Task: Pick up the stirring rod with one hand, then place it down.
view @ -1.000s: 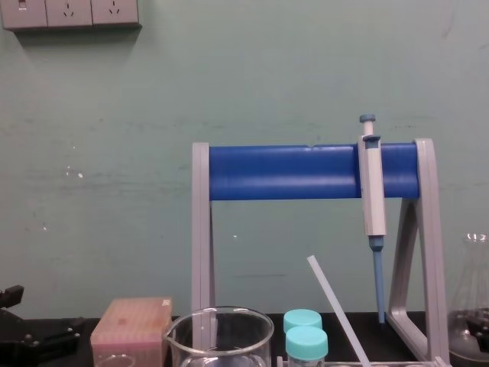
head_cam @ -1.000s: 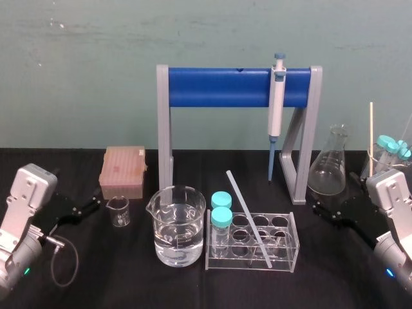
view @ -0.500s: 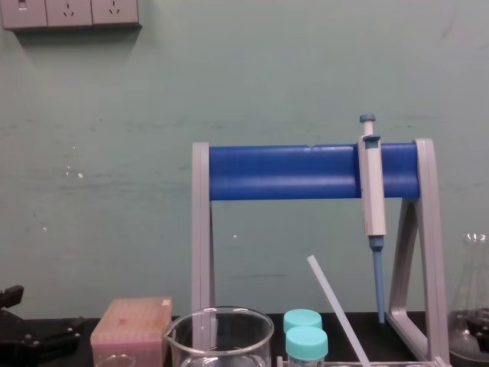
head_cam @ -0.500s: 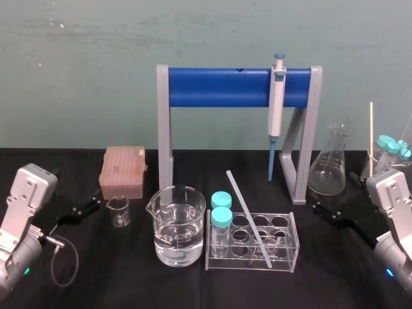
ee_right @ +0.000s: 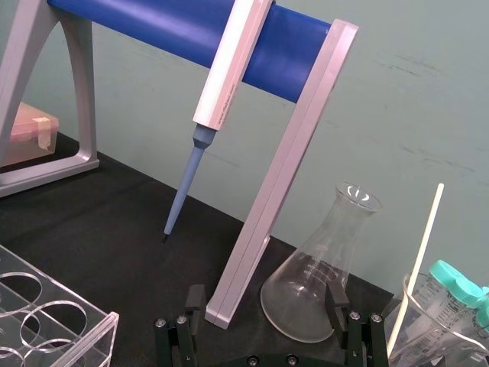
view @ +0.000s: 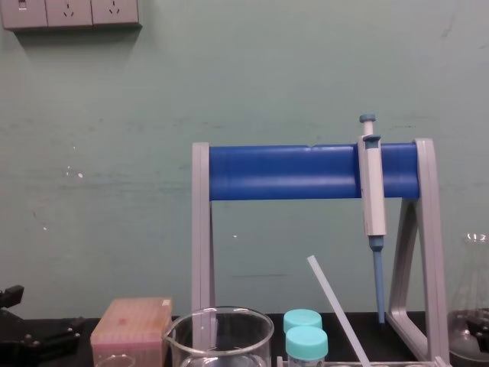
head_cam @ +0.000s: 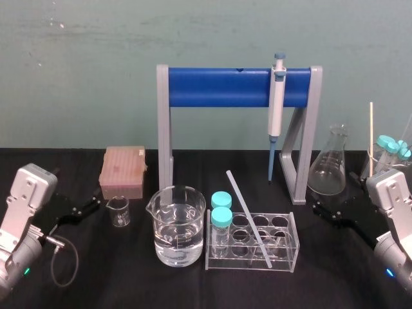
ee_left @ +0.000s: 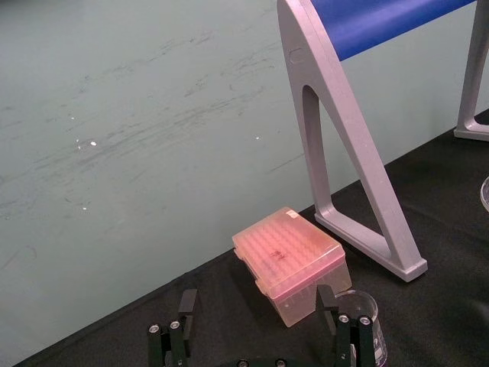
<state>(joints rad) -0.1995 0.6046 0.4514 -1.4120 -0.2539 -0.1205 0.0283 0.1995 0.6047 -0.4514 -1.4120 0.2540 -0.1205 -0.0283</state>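
Observation:
The stirring rod (head_cam: 248, 219) is a thin translucent white rod. It leans at a slant in the clear test tube rack (head_cam: 288, 252) at the table's middle, its upper end pointing back and left; its top also shows in the chest view (view: 330, 299). My left gripper (head_cam: 95, 205) rests open at the table's left, near the small beaker (head_cam: 118, 211), its fingers (ee_left: 184, 303) spread with nothing between them. My right gripper (head_cam: 318, 208) rests open at the right, before the flask (head_cam: 329, 168), its fingers (ee_right: 335, 297) apart and empty. Both are well away from the rod.
A grey-white pipette (head_cam: 276, 106) hangs on the blue and grey stand (head_cam: 219, 87). A large beaker of water (head_cam: 178, 225) and two teal-capped tubes (head_cam: 221, 215) stand beside the rod. A pink tip box (head_cam: 123, 170) sits back left, and a beaker with capped tubes (head_cam: 391, 149) at far right.

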